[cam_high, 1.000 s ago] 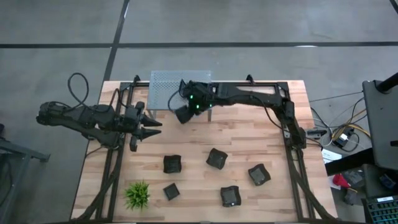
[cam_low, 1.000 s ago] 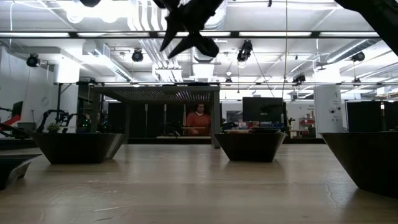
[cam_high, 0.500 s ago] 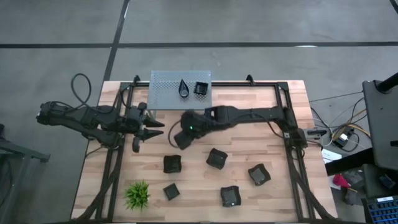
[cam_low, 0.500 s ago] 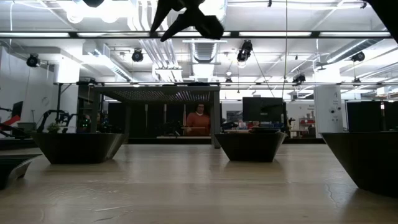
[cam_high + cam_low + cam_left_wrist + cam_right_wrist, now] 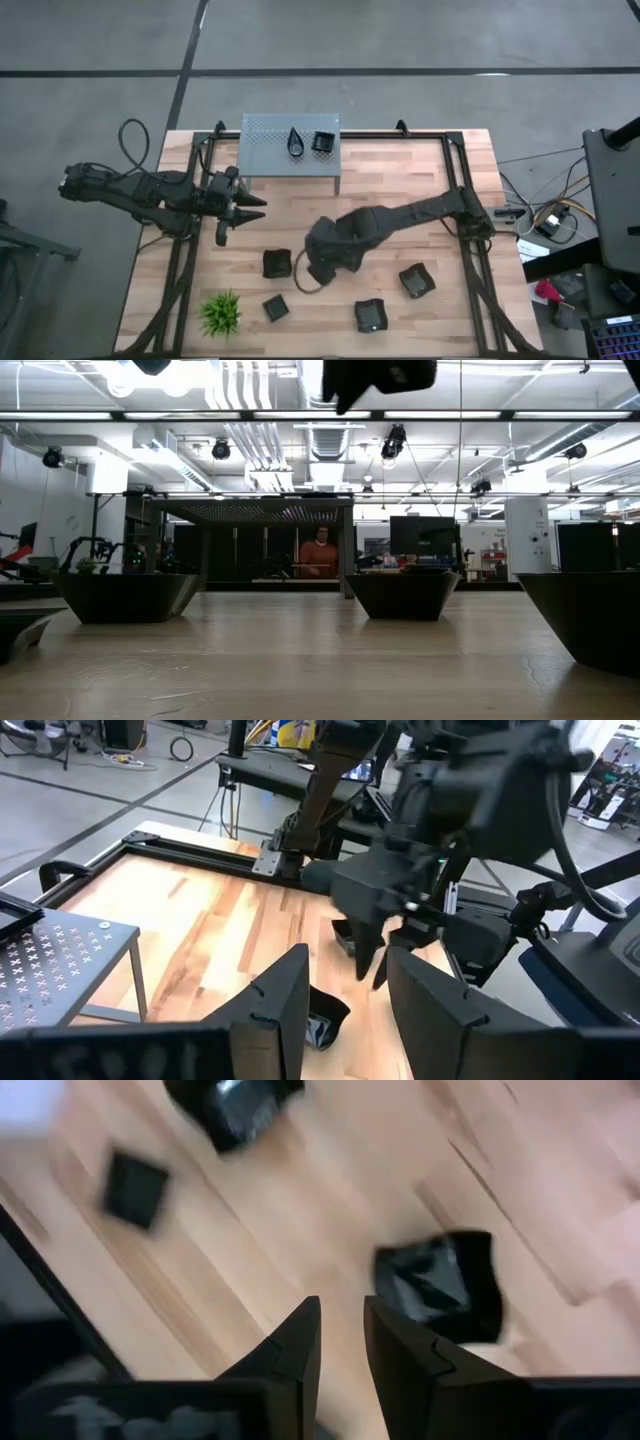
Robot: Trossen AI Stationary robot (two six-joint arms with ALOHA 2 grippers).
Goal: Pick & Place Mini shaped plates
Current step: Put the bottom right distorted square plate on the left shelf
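Several mini shaped plates, black and glossy, lie on the wooden table: [image 5: 277,263], [image 5: 275,307], [image 5: 370,316], [image 5: 416,280]. A teardrop plate [image 5: 297,142] and a square plate [image 5: 324,142] rest on the grey perforated stand [image 5: 270,155] at the far edge. My right gripper [image 5: 313,268] hangs above the middle of the table, pointing steeply down, fingers a little apart and empty [image 5: 341,1342]; a square plate [image 5: 440,1285] lies on the table below, just beside them. My left gripper [image 5: 250,208] waits open at the table's left, pointing level [image 5: 346,990].
A small spiky green plant [image 5: 220,313] stands near the front left corner. Black frame rails [image 5: 470,260] run along the table's left and right sides. A person [image 5: 320,552] stands in the room far behind the table.
My right gripper has swung from over the grey stand at the far edge toward the near edge, out over the plates in the middle of the table, and has tipped to point more steeply down. The two plates on the stand now show uncovered.
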